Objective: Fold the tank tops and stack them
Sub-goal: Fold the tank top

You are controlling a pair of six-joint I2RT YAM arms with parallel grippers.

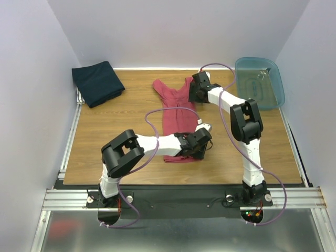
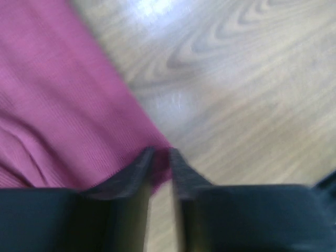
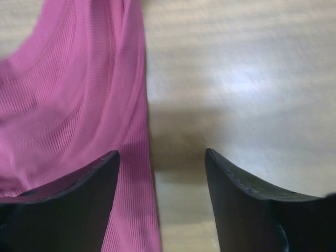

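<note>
The maroon tank top (image 1: 176, 113) lies as a long narrow strip in the middle of the table, straps toward the far side. A folded navy tank top (image 1: 97, 83) sits at the far left corner. My left gripper (image 1: 200, 147) is low at the maroon top's near right corner. In the left wrist view its fingers (image 2: 161, 155) stand only narrowly apart, with the corner of the maroon cloth (image 2: 58, 105) between the tips. My right gripper (image 1: 193, 93) is at the far right strap. It stands wide open (image 3: 161, 157) over the cloth's (image 3: 68, 94) right edge, gripping nothing.
A translucent blue plastic tub (image 1: 260, 81) stands at the far right corner, just right of the right arm. White walls close in the table on three sides. Bare wood (image 1: 115, 131) shows left of the maroon top and right of it (image 1: 268, 142).
</note>
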